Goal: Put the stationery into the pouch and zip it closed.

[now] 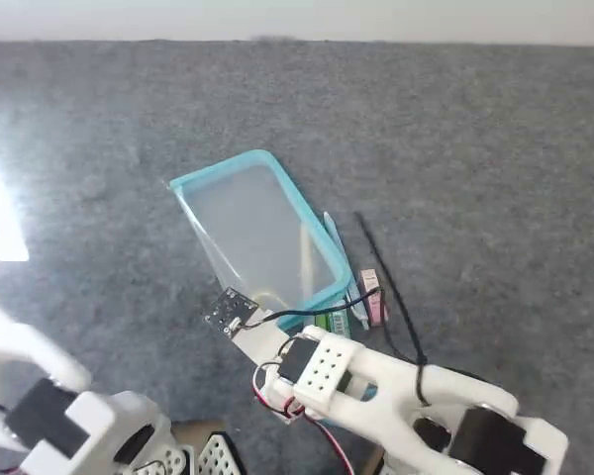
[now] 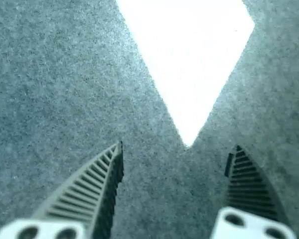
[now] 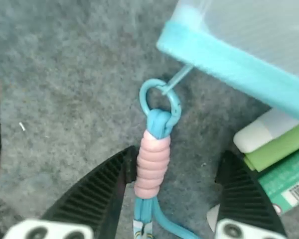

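The translucent pouch point(image 1: 257, 233) with a teal zip edge lies flat in the middle of the grey mat. Its zip pull, a teal ring point(image 3: 159, 102) on a cord with pink beads point(image 3: 152, 167), trails off the pouch's near corner point(image 3: 229, 59). My right gripper point(image 3: 180, 154) is open just above the mat, and the pink beads lie between its fingers, close against one finger point(image 3: 107, 186). A green and white stationery piece point(image 3: 274, 144) lies beside the pouch. My left gripper point(image 2: 178, 147) is open over bare mat, holding nothing.
Along the pouch's right side lie a pale pen point(image 1: 335, 247), a thin black cable point(image 1: 386, 287), a small pink piece point(image 1: 371, 292) and a green item point(image 1: 335, 322). The right arm point(image 1: 376, 386) covers the pouch's near corner. A bright light patch point(image 2: 189, 59) falls on the mat.
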{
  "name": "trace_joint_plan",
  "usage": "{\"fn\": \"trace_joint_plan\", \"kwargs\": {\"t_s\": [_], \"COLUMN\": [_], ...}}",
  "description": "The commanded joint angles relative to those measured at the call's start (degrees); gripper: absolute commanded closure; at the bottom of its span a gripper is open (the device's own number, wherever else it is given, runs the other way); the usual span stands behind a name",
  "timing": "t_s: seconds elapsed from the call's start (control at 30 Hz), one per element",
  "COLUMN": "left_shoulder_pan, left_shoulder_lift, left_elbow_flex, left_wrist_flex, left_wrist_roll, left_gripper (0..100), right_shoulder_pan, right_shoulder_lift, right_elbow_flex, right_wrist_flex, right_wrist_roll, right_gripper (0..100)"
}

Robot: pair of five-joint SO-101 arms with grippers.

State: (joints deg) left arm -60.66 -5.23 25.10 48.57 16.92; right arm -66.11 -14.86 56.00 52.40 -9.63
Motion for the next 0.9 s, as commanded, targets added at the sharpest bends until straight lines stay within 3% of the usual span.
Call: {"fn": "trace_joint_plan", "kwargs": {"t_s": [0.0, 0.13, 0.2, 0.3, 0.33, 0.47, 0.63, 0.87], "left_shoulder_pan": [0.53, 1.49, 3.25, 7.12, 8.35, 12.66, 19.34, 31.12], "left_shoulder_lift": [-6.15, -7.47, -7.47, -7.47, -7.56, -7.56, -7.56, -7.74], "left_elbow_flex": [0.31, 0.48, 0.4, 0.04, -0.04, -2.07, -10.33, -21.67], "left_wrist_flex": [0.35, 0.62, 1.93, 4.92, 5.19, 7.3, 18.9, 33.32], "left_wrist_roll": [-0.7, -0.7, -0.7, -1.41, -2.81, -11.52, -21.45, -29.45], "left_gripper": [68, 68, 68, 68, 68, 68, 68, 68], "right_shoulder_pan": [-0.48, 0.66, 2.51, 7.34, 9.01, 16.75, 25.19, 27.47], "right_shoulder_lift": [3.12, 3.03, 1.8, -1.8, -3.47, -10.77, -17.19, -17.89], "right_elbow_flex": [-2.64, -3.6, -4.4, -4.66, -4.66, -4.92, -14.24, -32.88], "right_wrist_flex": [-0.31, -0.57, -0.22, 1.71, 1.98, 2.33, 10.59, 18.77], "right_wrist_roll": [-0.26, 1.85, 9.32, 23.82, 25.05, 23.47, 26.64, 26.73], "right_gripper": [77.9, 94.1, 99.7, 97.9, 99.1, 99.1, 99.1, 99.2]}}
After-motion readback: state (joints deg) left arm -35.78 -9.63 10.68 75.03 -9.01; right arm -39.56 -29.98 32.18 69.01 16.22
